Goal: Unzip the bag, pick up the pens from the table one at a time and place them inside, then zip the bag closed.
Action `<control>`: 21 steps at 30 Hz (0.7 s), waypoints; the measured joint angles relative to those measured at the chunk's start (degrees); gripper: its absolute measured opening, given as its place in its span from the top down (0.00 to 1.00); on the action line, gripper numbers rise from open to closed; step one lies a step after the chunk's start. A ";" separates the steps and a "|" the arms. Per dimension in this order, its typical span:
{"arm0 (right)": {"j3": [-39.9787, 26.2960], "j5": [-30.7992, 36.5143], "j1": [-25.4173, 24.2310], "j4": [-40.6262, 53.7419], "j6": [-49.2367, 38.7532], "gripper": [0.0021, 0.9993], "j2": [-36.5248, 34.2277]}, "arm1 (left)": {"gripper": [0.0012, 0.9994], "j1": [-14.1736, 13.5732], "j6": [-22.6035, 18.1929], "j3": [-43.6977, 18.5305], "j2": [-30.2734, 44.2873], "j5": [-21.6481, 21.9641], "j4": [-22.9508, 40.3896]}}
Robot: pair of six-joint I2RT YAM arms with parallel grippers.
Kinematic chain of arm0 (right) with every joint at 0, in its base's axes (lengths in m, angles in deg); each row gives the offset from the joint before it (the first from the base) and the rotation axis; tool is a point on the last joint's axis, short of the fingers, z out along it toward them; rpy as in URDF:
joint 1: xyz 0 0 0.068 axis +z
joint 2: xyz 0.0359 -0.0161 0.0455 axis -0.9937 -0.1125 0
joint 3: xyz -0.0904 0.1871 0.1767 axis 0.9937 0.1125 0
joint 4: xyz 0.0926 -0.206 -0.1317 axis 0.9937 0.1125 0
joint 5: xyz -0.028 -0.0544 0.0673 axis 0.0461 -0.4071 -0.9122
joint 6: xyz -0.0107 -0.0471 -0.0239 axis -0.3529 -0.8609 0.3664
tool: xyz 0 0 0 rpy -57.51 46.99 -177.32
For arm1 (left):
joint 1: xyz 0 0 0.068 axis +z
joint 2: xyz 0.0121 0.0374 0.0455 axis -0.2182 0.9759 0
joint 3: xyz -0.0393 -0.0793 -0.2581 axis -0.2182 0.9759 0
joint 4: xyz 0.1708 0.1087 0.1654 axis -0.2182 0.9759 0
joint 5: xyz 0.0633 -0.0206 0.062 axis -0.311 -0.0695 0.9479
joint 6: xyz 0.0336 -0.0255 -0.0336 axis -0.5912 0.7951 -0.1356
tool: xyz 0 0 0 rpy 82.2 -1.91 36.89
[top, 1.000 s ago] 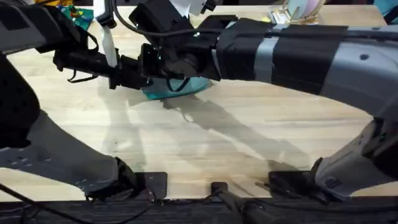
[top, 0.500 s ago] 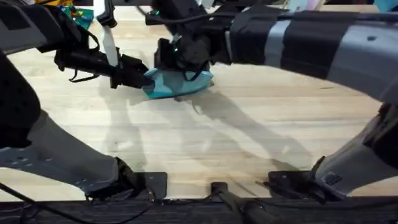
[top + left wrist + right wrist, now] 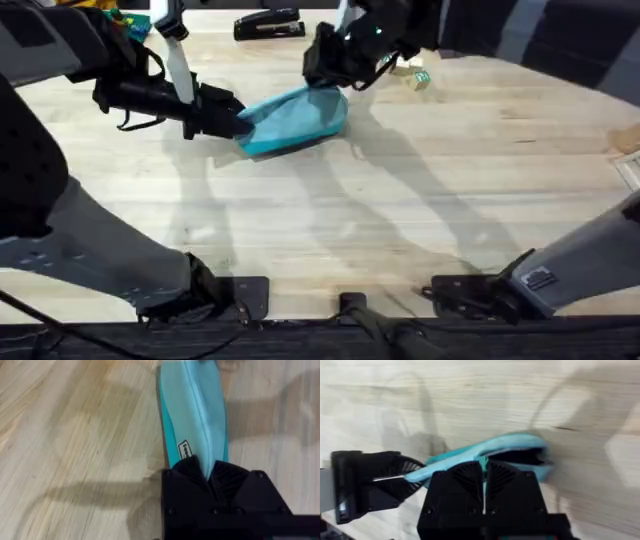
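Note:
The teal bag (image 3: 298, 119) lies on the table (image 3: 420, 210) at the back, left of centre. My left gripper (image 3: 238, 125) is shut on its left end, and the left wrist view shows the black fingers (image 3: 182, 477) clamped over the bag (image 3: 194, 405). At the bag's right end my right gripper (image 3: 323, 74) is shut, with a thin teal strip, the zip's pull tab, pinched between its fingers (image 3: 460, 477). A dark slit gapes along the top of the bag (image 3: 517, 446) there. The left gripper (image 3: 367, 485) also appears in the right wrist view. The pens are out of view.
A black stapler (image 3: 268, 24) lies at the table's back edge behind the bag. A small pale block (image 3: 415, 79) sits to the right of the right gripper. Colourful items (image 3: 125, 20) sit at the back left corner. Bare wood stretches across the front.
The right arm has drawn back and to the right along the bag, away from the left gripper, uncovering the bag and the stapler. The left gripper has held still.

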 joint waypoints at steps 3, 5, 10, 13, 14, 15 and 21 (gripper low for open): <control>0.02 0.81 -1.38 1.39 -0.47 0.97 0.07 | 0.96 0.07 0.00 0.00 0.00 0.45 -0.07; 0.02 1.58 -2.10 2.36 -1.25 0.97 0.07 | 0.96 0.15 0.00 0.00 0.00 0.72 -0.04; 0.02 2.58 -3.46 5.10 -3.15 0.97 0.07 | 0.96 0.15 0.00 0.00 0.00 1.00 -0.09; 0.02 2.75 -4.63 6.45 -4.05 0.97 0.07 | 0.96 0.15 0.00 0.00 0.00 1.14 -0.09; 0.02 2.61 -5.02 6.67 -4.77 0.97 0.07 | 0.96 0.15 0.00 0.00 0.00 1.09 -0.07; 0.07 2.32 -5.34 6.80 -5.79 0.97 0.07 | 0.96 0.15 0.00 0.00 0.00 0.98 -0.09; 2.75 0.41 -7.63 6.36 -10.09 0.97 0.05 | 0.96 0.13 0.00 0.00 0.00 0.61 -0.06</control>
